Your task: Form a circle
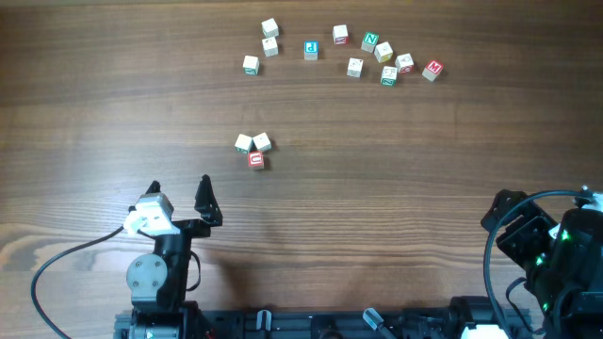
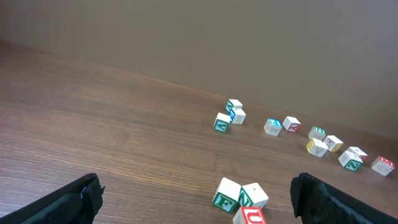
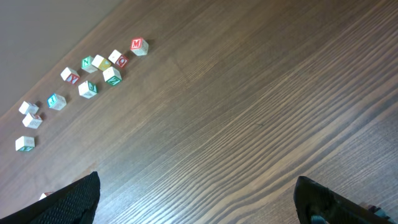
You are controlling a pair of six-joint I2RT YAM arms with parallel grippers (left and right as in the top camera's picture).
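Three tiny pale wooden letter cubes touch in a tight cluster (image 1: 253, 149) at mid-table; they form a clump, not a ring. In the left wrist view they are a green F cube (image 2: 226, 194), a green N cube (image 2: 254, 195) and a red U cube (image 2: 250, 217). My left gripper (image 1: 179, 185) (image 2: 196, 188) stands open just short of the cluster, nothing between its fingers. My right gripper (image 3: 196, 190) is open over bare wood at the near right, far from the cubes; the right arm (image 1: 528, 235) is folded back there.
Several loose letter cubes with green, blue and red prints lie scattered in a loose arc along the far side (image 1: 353, 55) (image 2: 311, 140) (image 3: 87, 78). A black cable (image 1: 57, 268) trails from the left gripper.
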